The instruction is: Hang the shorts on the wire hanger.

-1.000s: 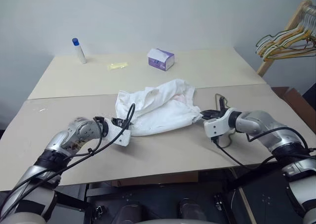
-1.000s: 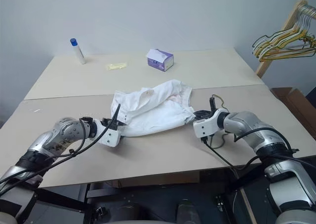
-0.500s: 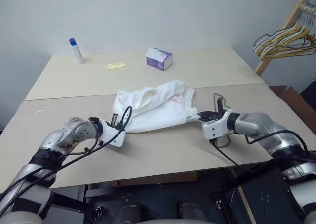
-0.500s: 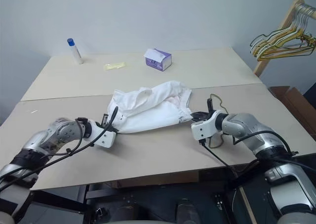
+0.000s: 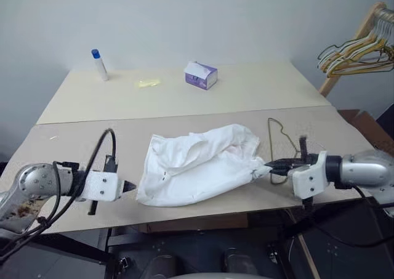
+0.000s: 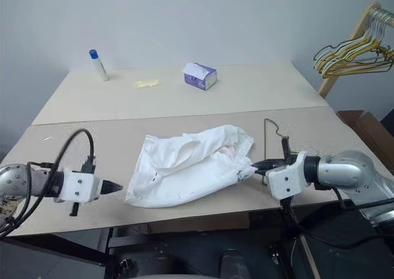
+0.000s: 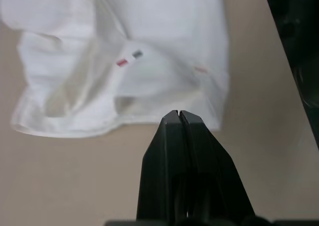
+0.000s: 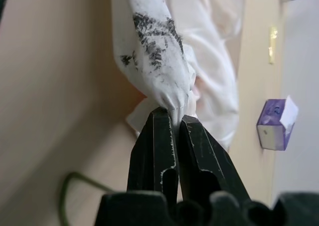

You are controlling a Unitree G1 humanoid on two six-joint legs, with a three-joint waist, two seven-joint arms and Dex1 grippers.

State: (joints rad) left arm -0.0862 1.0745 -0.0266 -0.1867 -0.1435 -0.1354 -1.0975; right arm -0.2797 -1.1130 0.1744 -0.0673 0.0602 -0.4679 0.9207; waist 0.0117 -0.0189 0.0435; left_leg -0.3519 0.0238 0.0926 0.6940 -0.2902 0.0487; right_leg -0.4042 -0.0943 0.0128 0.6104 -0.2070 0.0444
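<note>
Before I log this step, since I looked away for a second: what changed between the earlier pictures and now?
The left gripper let go of the shorts, shut empty and drew back toward the table's near edge. The right gripper kept its pinch on the cloth and dragged the shorts nearer. The wire hanger, purple box and bottle stayed put.

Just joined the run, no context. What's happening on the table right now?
The robot is working on hanging the shorts on the wire hanger. The right gripper is shut on one corner of the shorts. The left gripper is shut but empty, its tip just short of the cloth's other edge. The shorts lie crumpled on the table, and the wire hanger lies flat beside them by the right gripper, not yet threaded. A purple box sits farther back.
</note>
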